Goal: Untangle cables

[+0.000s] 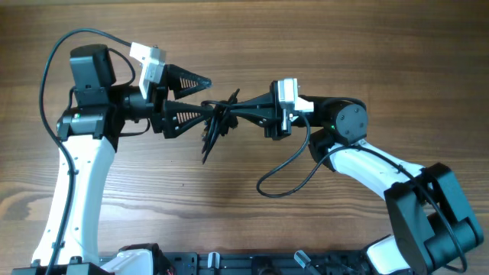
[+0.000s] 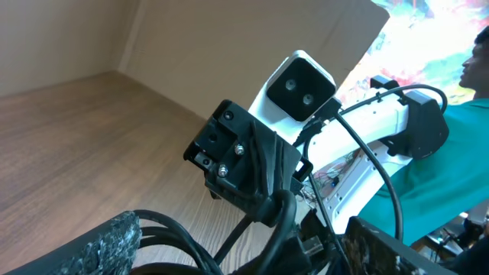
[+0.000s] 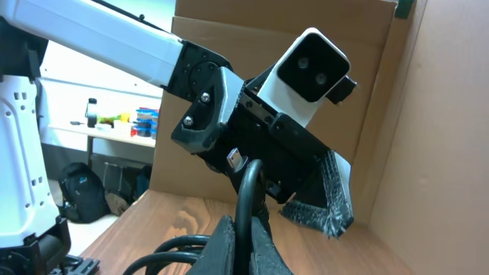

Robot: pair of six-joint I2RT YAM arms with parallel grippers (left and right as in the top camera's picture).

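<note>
The only label (image 3: 235,159) in sight is a small one on the left arm's black wrist housing, seen from the right wrist. It is too small to read.

The cables (image 1: 217,124) form a dark tangle over the wooden table (image 1: 344,46), just off the overhead view's centre toward 10 o'clock, with loose strands trailing toward 7 o'clock. Whether the lowest strands touch the wood cannot be told.

The right gripper (image 1: 234,105) comes in from 3 o'clock of the tangle. In its own wrist view its fingers (image 3: 221,248) stand close together with a cable loop pinched between them, so it has hold of the cables.

The left gripper (image 1: 208,98) faces it from 9 o'clock with its jaws spread wide, clamping nothing. Its upper finger is clear of everything. Its lower finger reaches the tangle, but I cannot tell whether strands touch it.

A thick black arm cable (image 1: 286,183) loops above the table at 5 o'clock of the tangle. In the right wrist view a brown cardboard panel (image 3: 252,46) stands behind the left arm. At 9 o'clock in that view are a backpack (image 3: 80,191) on the floor and bottles (image 3: 141,122) on a shelf above it.

In the left wrist view the right arm's black housing and white camera (image 2: 299,85) fill the middle and block what lies beyond. A person in a teal top (image 2: 451,168) is at the 3 o'clock edge.
</note>
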